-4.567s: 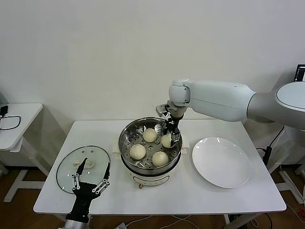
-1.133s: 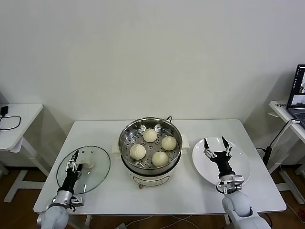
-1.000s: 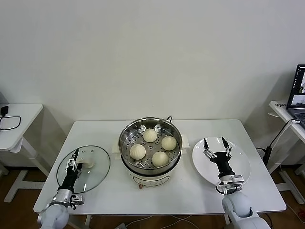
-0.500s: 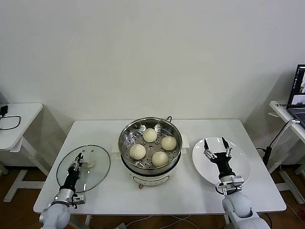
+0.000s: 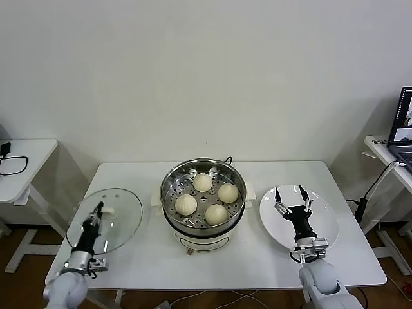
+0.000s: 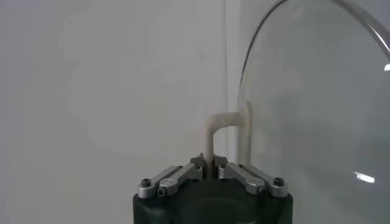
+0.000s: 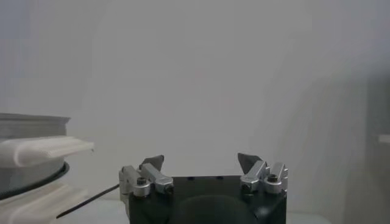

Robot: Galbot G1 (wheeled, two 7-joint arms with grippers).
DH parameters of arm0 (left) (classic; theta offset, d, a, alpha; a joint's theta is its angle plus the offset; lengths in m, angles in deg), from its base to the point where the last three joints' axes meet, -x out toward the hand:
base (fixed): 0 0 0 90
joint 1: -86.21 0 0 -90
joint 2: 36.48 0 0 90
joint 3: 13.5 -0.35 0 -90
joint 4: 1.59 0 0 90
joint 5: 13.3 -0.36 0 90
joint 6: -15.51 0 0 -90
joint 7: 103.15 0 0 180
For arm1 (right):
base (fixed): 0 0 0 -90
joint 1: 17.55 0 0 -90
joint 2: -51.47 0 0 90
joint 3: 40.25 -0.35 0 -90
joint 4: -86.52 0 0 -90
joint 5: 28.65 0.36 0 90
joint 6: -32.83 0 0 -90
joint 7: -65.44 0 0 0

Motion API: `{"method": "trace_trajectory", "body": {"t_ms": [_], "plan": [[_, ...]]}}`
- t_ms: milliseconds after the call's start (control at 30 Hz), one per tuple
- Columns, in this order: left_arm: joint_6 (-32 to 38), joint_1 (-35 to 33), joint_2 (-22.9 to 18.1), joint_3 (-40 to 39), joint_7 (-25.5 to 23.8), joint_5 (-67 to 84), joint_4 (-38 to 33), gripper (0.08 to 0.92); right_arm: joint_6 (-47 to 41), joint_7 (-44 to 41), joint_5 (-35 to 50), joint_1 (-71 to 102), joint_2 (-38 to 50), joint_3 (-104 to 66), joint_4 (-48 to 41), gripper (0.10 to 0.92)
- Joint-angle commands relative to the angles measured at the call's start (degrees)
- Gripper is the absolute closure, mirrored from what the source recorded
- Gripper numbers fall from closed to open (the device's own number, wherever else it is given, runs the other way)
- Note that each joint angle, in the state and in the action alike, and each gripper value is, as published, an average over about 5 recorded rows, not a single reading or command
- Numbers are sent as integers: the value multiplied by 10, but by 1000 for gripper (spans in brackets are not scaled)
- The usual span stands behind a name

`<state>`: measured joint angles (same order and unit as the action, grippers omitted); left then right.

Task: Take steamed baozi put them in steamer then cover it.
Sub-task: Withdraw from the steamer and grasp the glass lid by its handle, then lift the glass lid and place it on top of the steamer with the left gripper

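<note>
The steel steamer (image 5: 168, 187) stands mid-table on its white base, uncovered. Several cream-white baozi (image 5: 203, 182) sit on its perforated tray. My left gripper (image 5: 98, 210) is at the table's left side, shut on the cream handle (image 6: 214, 135) of the glass lid (image 5: 109, 221). The lid is lifted and tilted, off the table. In the left wrist view the lid (image 6: 317, 115) stands on edge beside the handle. My right gripper (image 5: 290, 193) is open and empty over the white plate (image 5: 325, 225); its fingers (image 7: 153, 163) stand wide apart in the right wrist view.
The white plate lies right of the steamer with nothing on it. A small white side table (image 5: 22, 161) stands at the far left. A laptop (image 5: 404, 122) is at the far right edge. The steamer's side (image 7: 24, 164) shows in the right wrist view.
My left gripper closed on the lid's handle and raised the lid off the table, tilting it up and leftward. Earlier, the right arm left the steamer and came to rest over the plate.
</note>
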<state>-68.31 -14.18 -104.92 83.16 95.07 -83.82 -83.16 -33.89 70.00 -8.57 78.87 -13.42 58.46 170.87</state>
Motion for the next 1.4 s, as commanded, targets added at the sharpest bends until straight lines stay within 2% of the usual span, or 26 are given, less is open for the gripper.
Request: {"method": "trace_trajectory", "body": {"t_ms": [33,233,300,400,567,767,900,1033,1200,1400], "plan": [[-65,-24,43,49,-71,75,-266,814,-1,1,-3,1,-3,-1,2,203],[-131,-21,50,-26,-122,110,-427,814,-1,1,-8,11,-7,-10,5,203],[-171,-17,42,-87,-143,112,-471,814,-1,1,-10,15,-8,-14,5,203],[-230,0,23,-199,-175,102,-498,814,0,1,-12,20,-11,-21,5,203],[-289,60,-31,-365,-207,60,-452,814,1,1,-18,29,-18,-31,6,203],[-370,136,-94,-459,-287,-30,-361,814,4,1,-25,38,-29,-43,3,203],[-401,162,-120,-465,-346,-96,-320,814,6,1,-29,40,-34,-48,-1,203],[-412,163,-132,-453,-380,-137,-304,814,7,1,-33,40,-38,-49,-5,203],[-409,157,-146,-438,-396,-176,-288,814,8,1,-36,37,-42,-48,-10,203],[-404,152,-161,-424,-392,-187,-269,814,8,1,-38,34,-46,-47,-13,203]]}}
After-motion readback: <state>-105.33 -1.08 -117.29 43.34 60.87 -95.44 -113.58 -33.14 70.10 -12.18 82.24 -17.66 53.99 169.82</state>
